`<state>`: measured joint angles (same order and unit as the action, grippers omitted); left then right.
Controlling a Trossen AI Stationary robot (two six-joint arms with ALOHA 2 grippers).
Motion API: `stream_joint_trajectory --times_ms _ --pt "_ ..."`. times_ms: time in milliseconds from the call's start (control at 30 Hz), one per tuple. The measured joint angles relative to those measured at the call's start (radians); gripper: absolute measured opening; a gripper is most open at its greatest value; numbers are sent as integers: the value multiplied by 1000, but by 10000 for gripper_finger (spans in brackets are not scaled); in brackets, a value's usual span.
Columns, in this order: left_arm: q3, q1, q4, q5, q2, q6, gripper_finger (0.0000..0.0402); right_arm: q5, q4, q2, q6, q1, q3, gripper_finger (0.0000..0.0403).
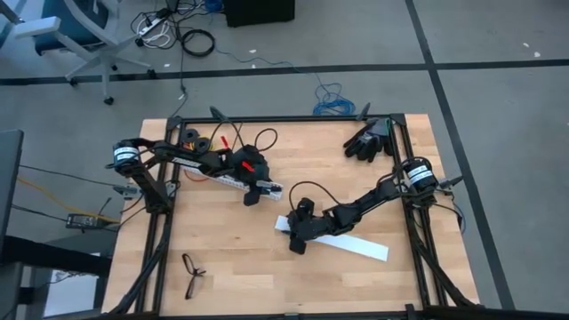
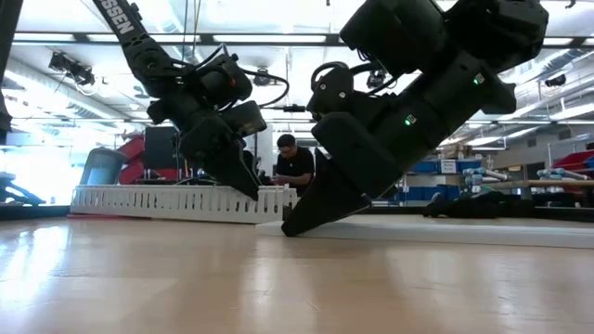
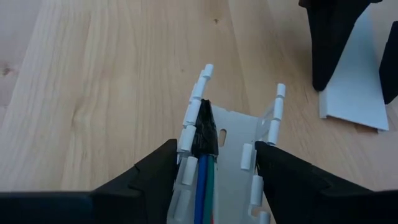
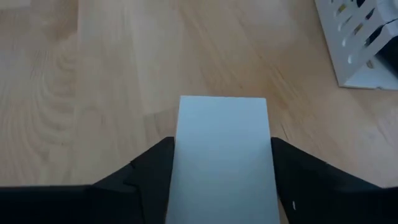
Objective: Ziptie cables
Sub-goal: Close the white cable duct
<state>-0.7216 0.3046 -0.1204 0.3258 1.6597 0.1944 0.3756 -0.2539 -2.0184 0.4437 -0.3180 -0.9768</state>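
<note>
The pale wooden desk (image 3: 93, 81) has a smooth, lightly sheened top with visible grain and a few small knots. The slotted white plastic rail (image 3: 233, 140) looks matt and moulded — its thin tabs rounded at the tips. The flat white plastic cover strip (image 4: 224, 155) is smooth and plain. Both dark tools' fingers (image 3: 155, 177) look like matt black plastic.
</note>
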Motion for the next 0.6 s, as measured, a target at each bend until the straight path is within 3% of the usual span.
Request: stream_joint_trajectory --times_ms 133,600 --pt "0 0 0 0 0 0 219 3 -4 1 4 0 1 214" --pt "1 -33 -13 -7 1 8 219 102 8 41 -38 -7 6 214"
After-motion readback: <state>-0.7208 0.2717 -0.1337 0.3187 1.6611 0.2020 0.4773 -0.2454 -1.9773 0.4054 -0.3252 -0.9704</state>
